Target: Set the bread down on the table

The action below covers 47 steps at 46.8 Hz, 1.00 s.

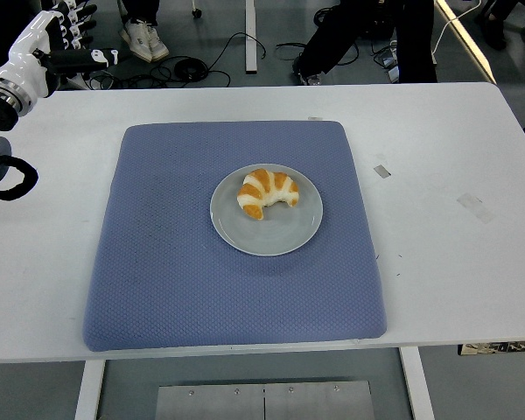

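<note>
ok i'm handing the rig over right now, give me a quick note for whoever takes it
Left hand: at the table's far left corner, fingers relaxed, holding nothing.
Right hand: out of view.
Bread: a croissant, lying on the grey plate in the middle of the blue mat.
Done: nothing yet; the bread is untouched.
Left: grasp the bread, lift it off the plate, set it on the bare white table.

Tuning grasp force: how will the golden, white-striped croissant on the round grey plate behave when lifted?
The golden, white-striped croissant looks puffy, so probably light and easily crushed. Its curved shape lies flat on the round grey plate, so rolling seems unlikely. The smooth-looking plate may slide on the blue quilted mat if pushed.
</note>
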{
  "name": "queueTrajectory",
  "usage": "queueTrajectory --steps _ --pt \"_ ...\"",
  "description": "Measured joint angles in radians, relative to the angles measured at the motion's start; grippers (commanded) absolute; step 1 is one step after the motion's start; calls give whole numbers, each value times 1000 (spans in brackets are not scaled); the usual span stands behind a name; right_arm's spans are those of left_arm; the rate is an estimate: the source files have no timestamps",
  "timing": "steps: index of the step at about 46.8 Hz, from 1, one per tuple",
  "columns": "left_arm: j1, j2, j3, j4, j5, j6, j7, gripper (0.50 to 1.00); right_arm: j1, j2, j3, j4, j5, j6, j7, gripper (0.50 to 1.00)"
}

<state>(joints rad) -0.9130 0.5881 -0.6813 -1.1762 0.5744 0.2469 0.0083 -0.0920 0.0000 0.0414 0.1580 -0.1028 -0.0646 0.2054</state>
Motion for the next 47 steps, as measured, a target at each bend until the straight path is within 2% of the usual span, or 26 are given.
queueTrajectory --steps 13,23,26,32,47 --pt "-44 19 74 -11 77 0 29 939 0 0 0 0 0 0 0 1000" --pt "-99 15 186 -61 168 1 85 927 0 0 0 0 0 0 0 1000" --pt "-124 6 222 -71 196 4 116 927 0 0 0 0 0 0 1 1000" --pt "-147 -56 271 -75 268 11 178 927 0 0 0 0 0 0 0 1000" --pt "-195 -164 322 -78 330 19 251 928 0 0 0 0 0 0 0 1000"
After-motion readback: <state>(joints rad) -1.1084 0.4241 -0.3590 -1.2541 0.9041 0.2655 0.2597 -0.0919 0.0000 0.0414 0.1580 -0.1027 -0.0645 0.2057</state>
